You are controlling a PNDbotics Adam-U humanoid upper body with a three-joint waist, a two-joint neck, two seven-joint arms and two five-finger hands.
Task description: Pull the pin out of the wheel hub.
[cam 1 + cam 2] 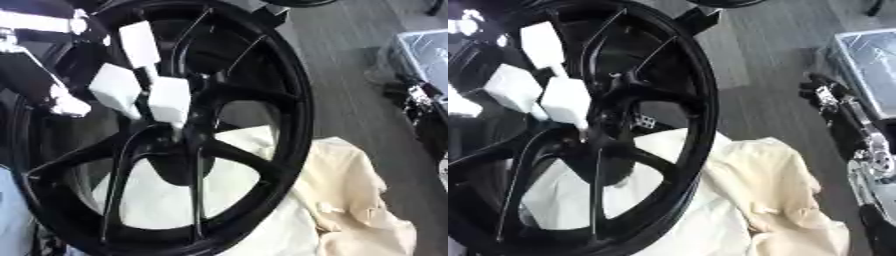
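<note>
Left eye view, your inventory: black wheel on cream cloth; left hand, white fingertips at the hub, grip undeterminable; right hand idle, fingers unclear.

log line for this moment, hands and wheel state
left hand at hub of black wheel, white fingers curled there | pin not discernible | right hand idle at right edge | cream cloth under wheel

Bright overhead light, soft and smeared pictures.
The white fingertips of the left hand blow out to featureless glare, the black wheel carries a thin sheen on its rim, and the cream cloth looks blurred throughout.
</note>
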